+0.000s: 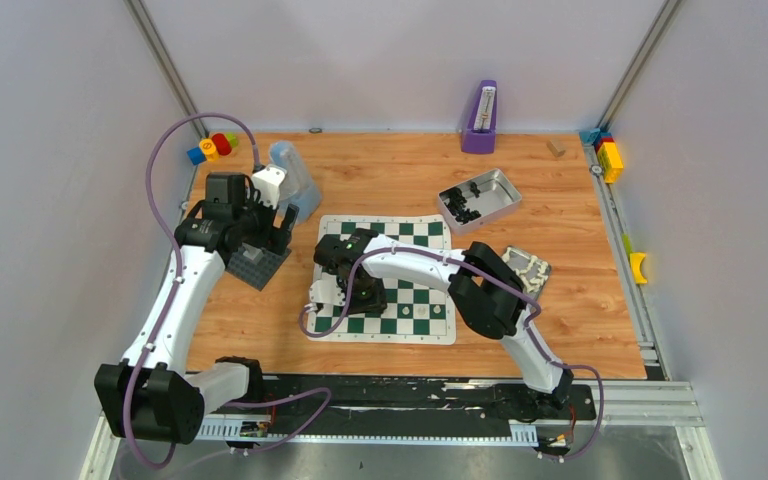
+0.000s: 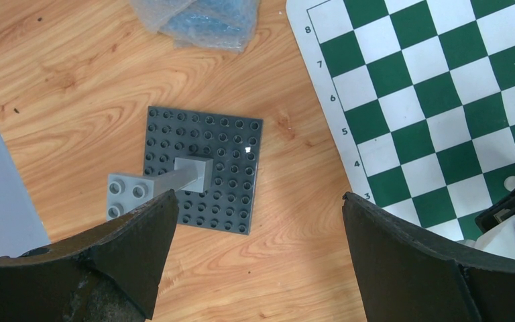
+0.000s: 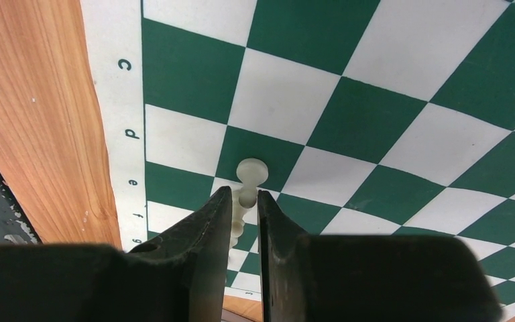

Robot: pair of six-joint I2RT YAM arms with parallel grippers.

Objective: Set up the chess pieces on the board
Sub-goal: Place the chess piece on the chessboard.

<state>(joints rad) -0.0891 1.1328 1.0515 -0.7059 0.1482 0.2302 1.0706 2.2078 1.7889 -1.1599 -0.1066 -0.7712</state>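
Worktop [image 1: 390,180]: orange-brown wood grain, matte, a few small dark specks in the close views. Plain pale grey panels shut it in on three sides: back wall [image 1: 400,60], left wall [image 1: 50,200], right wall [image 1: 740,220]. A metal strut slants up from each far corner: left strut [image 1: 165,65], right strut [image 1: 642,60]. Aluminium rail [image 1: 642,320] along the right edge. Scuffed black strip [image 1: 400,395] along the near edge, grey metal sheet [image 1: 410,460] in front of it. Light even and diffuse; shadows soft.
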